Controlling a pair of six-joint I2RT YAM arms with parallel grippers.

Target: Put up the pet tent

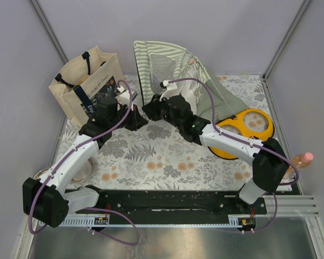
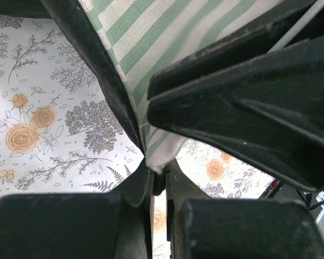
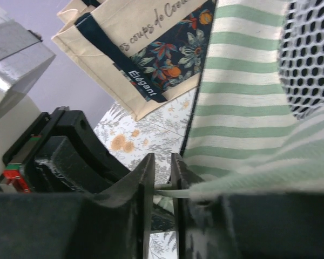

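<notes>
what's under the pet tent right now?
The floral table cover runs under the pet tent. The tent's right edge reaches the orange double bowl; whether it overlaps the bowl is unclear. Anything beneath the fabric is covered.

Floral table [image 1: 167, 156] with pet tent [image 1: 157, 60], tote bag [image 1: 78, 86]

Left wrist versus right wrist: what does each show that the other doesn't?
Left wrist only: the left pincer pinching a striped corner of the pet tent. Right wrist only: the canvas tote bag, the tent's mesh panel, and the right pincer with a pale strip of tent between its fingers. Both: green-and-white stripes over the floral tablecloth.
</notes>
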